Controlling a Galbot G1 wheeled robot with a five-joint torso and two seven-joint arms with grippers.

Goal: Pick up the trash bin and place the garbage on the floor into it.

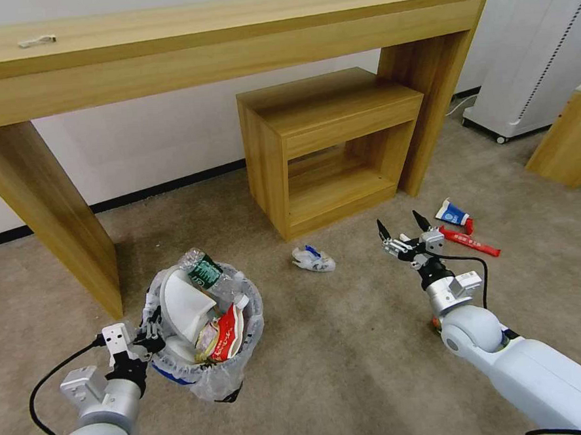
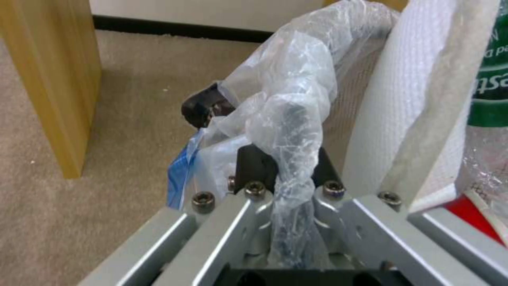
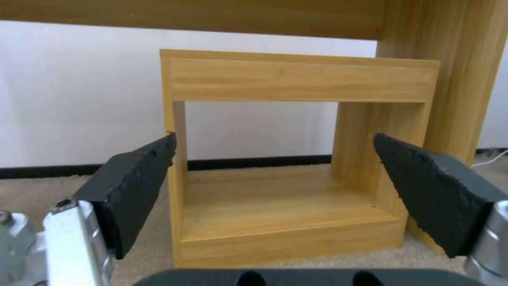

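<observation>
The trash bin (image 1: 211, 373), with a crinkled plastic liner (image 2: 285, 91), hangs tilted at lower left, my left gripper (image 1: 150, 332) shut on its rim and liner (image 2: 249, 119). Inside lie a white slipper (image 1: 184, 306) (image 2: 412, 111), a green-labelled bottle (image 1: 205, 270) (image 2: 489, 91) and a red snack packet (image 1: 228, 333). On the beige floor (image 1: 351, 351) there is garbage: a crumpled white-blue wrapper (image 1: 313, 259), a red bar wrapper (image 1: 470, 241) and a blue-white carton (image 1: 452, 213). My right gripper (image 1: 402, 227) (image 3: 275, 159) hovers open and empty between the crumpled wrapper and the red one.
A long wooden console table (image 1: 227, 44) spans the back; its left leg (image 1: 54, 212) stands close to the bin. A small open wooden cabinet (image 1: 332, 143) (image 3: 296, 79) sits under it. A white wheeled appliance (image 1: 530, 65) and another wooden piece (image 1: 571, 138) stand at the right.
</observation>
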